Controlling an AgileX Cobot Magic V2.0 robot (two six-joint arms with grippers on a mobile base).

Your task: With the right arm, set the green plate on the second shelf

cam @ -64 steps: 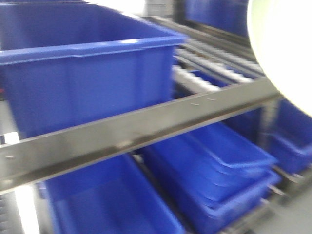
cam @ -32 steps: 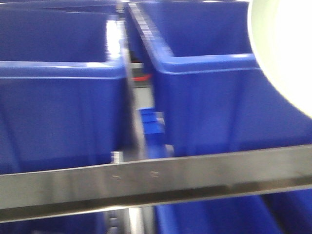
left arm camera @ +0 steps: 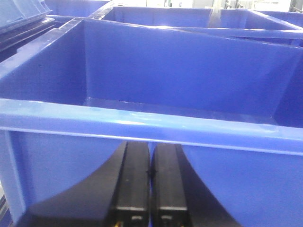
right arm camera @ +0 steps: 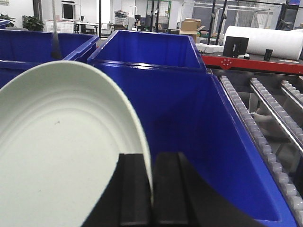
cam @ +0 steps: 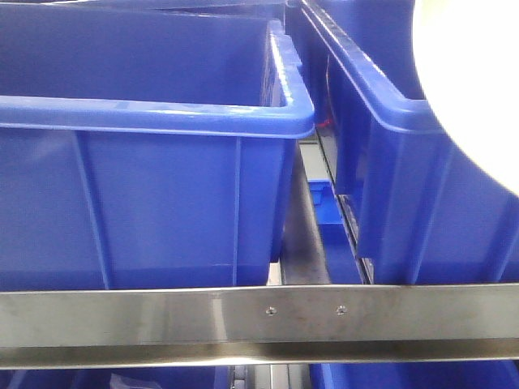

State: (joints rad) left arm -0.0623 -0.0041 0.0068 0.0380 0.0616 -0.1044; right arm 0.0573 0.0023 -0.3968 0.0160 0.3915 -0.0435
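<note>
The pale green plate (cam: 474, 89) fills the top right corner of the front view, held up on edge above the bins. In the right wrist view the green plate (right arm camera: 57, 151) covers the left half, and my right gripper (right arm camera: 151, 163) is shut on its rim, one finger on each face. The second shelf's steel front rail (cam: 162, 318), with two small screw heads, runs level across the bottom of the front view, below the plate. My left gripper (left arm camera: 150, 149) is shut with nothing in it, close against a blue bin's outer wall (left arm camera: 71, 161).
Two large blue bins (cam: 146, 186) (cam: 405, 170) stand side by side behind the rail with a narrow gap between them. A deep blue bin (right arm camera: 189, 109) lies right of the plate. Roller tracks (right arm camera: 279, 118) run along the far right.
The front view has swung sideways across the rack: the rail went from slanted to level and low in the frame, and the bins shifted. The plate stays at the top right.
</note>
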